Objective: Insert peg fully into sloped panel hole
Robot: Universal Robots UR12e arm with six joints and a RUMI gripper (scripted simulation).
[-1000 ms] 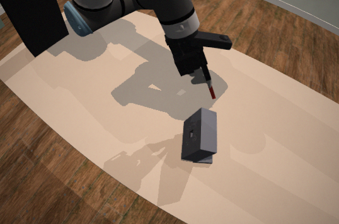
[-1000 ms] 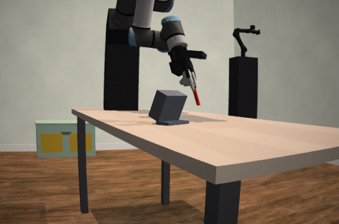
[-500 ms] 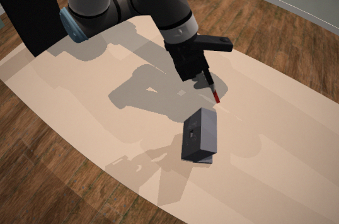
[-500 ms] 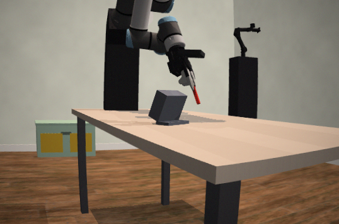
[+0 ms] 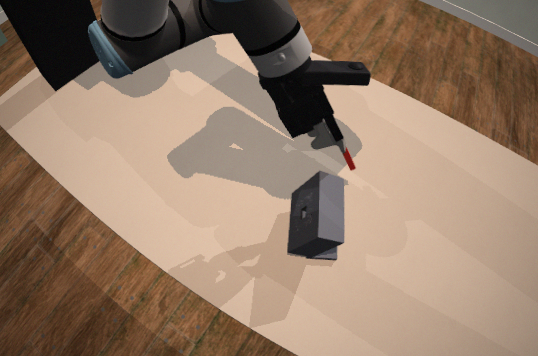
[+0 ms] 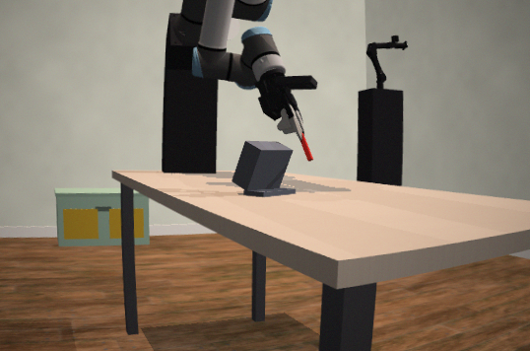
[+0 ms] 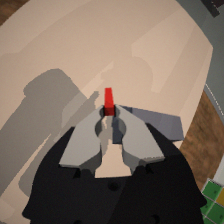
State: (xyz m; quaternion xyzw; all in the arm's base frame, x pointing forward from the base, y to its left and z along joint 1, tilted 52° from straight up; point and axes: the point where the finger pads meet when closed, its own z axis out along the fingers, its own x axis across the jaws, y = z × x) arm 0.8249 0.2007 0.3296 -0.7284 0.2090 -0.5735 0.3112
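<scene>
My gripper [image 5: 341, 144] [image 6: 299, 131] [image 7: 109, 105] is shut on a thin red peg [image 5: 349, 158] [image 6: 306, 147] [image 7: 108, 98], which sticks out past the fingertips, tilted downward. A dark grey block with a sloped panel [image 5: 317, 215] [image 6: 262, 166] [image 7: 157, 123] stands on the table. A small square hole [image 5: 303, 211] shows in its sloped face in the top view. The peg tip hangs in the air above and beside the block's upper edge, apart from it. In the wrist view the block lies just right of and behind the fingers; the hole is hidden there.
The block rests on a light wooden table [image 5: 150, 202] [image 6: 394, 229]. A black pedestal [image 6: 189, 115] carries the arm behind the table. A second black pedestal with a small arm [image 6: 379, 135] stands at the right. A green and yellow box [image 6: 102, 217] sits on the floor.
</scene>
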